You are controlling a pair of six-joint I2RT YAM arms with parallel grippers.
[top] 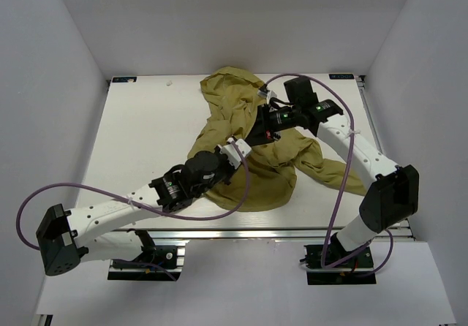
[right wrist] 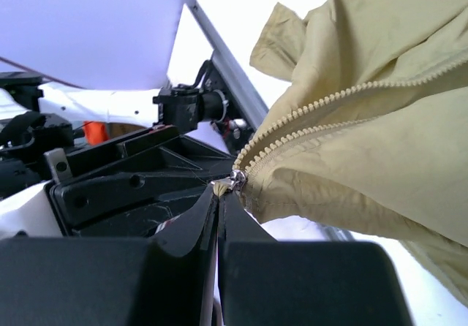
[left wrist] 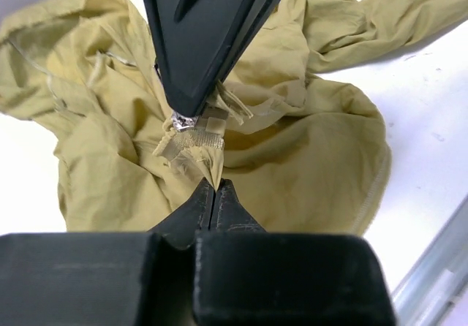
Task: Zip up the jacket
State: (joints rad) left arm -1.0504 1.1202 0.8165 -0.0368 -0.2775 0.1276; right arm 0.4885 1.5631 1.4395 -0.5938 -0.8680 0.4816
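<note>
The olive jacket (top: pixel 256 158) lies crumpled on the white table (top: pixel 139 136), lifted in the middle between both grippers. My left gripper (top: pixel 238 150) is shut on a fold of the jacket's fabric (left wrist: pixel 197 147) just below the zipper; in the left wrist view (left wrist: pixel 214 185) its jaws are pressed together on the cloth. My right gripper (top: pixel 257 130) is shut on the zipper pull (right wrist: pixel 225 187) next to the metal slider (right wrist: pixel 238 179). The two rows of zipper teeth (right wrist: pixel 329 103) spread apart beyond the slider. The right fingers (left wrist: pixel 205 41) reach in from the right side to the slider (left wrist: pixel 183 122).
A sleeve (top: pixel 344 174) trails toward the front right under the right arm. The hood (top: pixel 230 85) lies at the back. White walls enclose the table on three sides. The metal front rail (top: pixel 292 227) runs along the near edge.
</note>
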